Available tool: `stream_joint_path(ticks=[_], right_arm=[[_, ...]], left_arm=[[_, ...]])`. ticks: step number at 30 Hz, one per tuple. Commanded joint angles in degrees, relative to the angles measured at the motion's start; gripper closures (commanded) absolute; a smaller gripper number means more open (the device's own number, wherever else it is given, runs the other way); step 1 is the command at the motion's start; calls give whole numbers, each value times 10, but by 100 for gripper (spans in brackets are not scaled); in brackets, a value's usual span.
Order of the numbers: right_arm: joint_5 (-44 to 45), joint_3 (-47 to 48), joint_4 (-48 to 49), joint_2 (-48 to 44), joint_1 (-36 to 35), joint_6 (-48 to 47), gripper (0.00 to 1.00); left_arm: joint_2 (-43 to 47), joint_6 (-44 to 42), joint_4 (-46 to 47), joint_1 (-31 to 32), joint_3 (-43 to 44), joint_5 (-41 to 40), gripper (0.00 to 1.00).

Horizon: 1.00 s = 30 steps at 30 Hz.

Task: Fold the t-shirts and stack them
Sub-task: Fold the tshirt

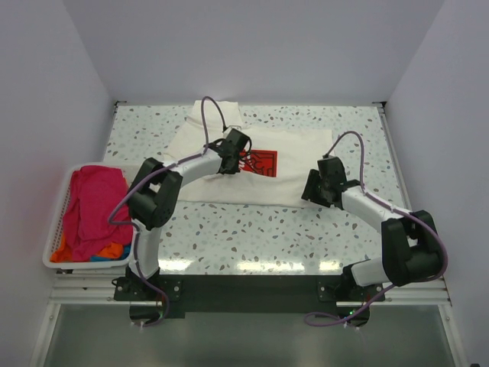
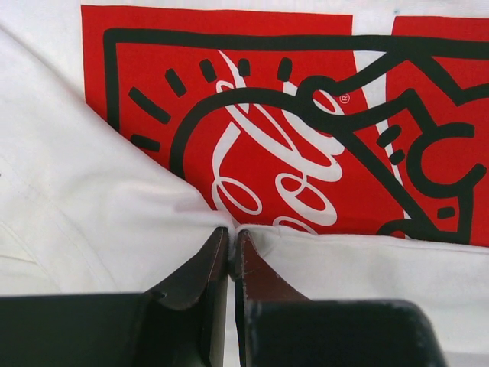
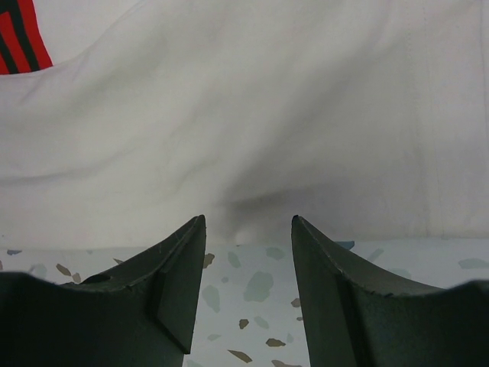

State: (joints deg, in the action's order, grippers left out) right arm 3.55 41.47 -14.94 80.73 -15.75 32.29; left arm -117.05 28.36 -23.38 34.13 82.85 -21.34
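Observation:
A white t-shirt [image 1: 294,164] with a red and black print [image 1: 258,162] lies spread on the speckled table. My left gripper [image 1: 234,153] sits on the shirt beside the print and is shut on a pinch of its white cloth [image 2: 231,229]. The print [image 2: 306,122] fills the upper right of the left wrist view. My right gripper [image 1: 317,189] is open at the shirt's near edge, right of the middle. In the right wrist view its fingers [image 3: 248,225] straddle the shirt's hem [image 3: 244,214] with bare table beneath.
A white basket [image 1: 61,222] at the table's left edge holds pink [image 1: 95,202], orange and blue clothes. White walls close in the back and both sides. Speckled table [image 1: 267,237] shows between the shirt and the arm bases.

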Motion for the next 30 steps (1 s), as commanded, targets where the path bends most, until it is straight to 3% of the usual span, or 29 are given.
stream_joint_path(ticks=[1,18,25,27,30], right_arm=[[18,-10,18,-7,-2,-4,48],[27,-25,1,-18,-3,-5,46],[63,-4,-46,-47,2,-8,40],[46,-3,-60,-58,28,-2,40],[35,-10,-64,-80,38,9,40]], left_arm=[[-1,-5,2,-6,28,-20,100],[4,-11,17,-45,36,23,99],[38,-19,43,-48,24,56,58],[73,-2,42,-60,11,61,41],[107,30,17,-71,1,27,37]])
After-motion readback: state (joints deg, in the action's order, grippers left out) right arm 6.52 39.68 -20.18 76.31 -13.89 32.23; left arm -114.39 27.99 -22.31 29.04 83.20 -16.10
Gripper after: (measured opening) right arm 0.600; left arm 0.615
